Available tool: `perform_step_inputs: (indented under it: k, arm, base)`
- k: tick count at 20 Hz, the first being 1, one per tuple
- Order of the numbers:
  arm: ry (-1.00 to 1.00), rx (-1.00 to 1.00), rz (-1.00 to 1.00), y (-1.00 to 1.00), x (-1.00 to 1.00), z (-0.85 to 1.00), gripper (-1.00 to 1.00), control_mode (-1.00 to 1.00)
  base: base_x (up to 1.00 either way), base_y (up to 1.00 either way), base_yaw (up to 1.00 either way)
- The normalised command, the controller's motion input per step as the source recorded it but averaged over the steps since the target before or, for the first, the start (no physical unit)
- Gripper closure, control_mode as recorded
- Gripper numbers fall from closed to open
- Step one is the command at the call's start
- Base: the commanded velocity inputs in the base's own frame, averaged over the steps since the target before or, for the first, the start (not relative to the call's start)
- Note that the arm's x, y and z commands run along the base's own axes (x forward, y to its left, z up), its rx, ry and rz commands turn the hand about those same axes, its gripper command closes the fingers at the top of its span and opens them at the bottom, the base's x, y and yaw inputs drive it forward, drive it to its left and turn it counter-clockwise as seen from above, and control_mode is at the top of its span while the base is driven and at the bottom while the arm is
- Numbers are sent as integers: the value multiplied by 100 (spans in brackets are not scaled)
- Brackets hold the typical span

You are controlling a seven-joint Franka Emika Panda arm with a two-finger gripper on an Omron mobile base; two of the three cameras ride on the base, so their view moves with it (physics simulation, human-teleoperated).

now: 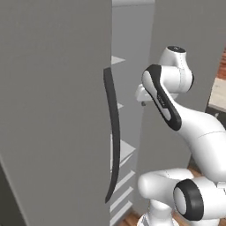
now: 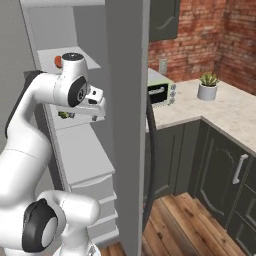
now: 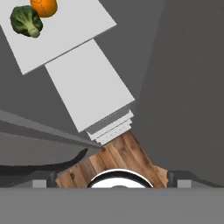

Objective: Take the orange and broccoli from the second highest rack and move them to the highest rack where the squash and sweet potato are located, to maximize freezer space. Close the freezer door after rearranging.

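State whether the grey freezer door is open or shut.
Open: the tall grey freezer door stands swung out, exposing white racks inside.

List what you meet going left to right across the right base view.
Robot arm → open freezer door with its dark handle → microwave → potted plant on the counter → brick wall.

orange (image 3: pixel 44 7) beside broccoli (image 3: pixel 27 22) on rack (image 3: pixel 74 33)

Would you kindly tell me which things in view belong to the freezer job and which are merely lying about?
Belonging to the job:
orange
broccoli
freezer door
rack holding both

Lying about:
toaster oven
potted plant
counter
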Motion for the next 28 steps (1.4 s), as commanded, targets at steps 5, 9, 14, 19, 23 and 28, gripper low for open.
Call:
perform_step_inputs:
  k: [5, 9, 14, 19, 23, 28]
  arm:
    - [0, 0, 0, 0, 0, 0, -100, 100]
    - [0, 0, 0, 0, 0, 0, -100, 100]
    - [0, 0, 0, 0, 0, 0, -100, 100]
    - [0, 2, 3, 0, 10, -4, -100, -100]
    - [0, 2, 12, -23, 39, -22, -100, -100]
    - [0, 15, 0, -80, 25, -12, -100, -100]
  base:
    - [54, -4, 0]
    - [62, 0, 4]
    - [61, 0, 7]
    - [44, 0, 7]
    - [0, 0, 0]
    - [0, 0, 0]
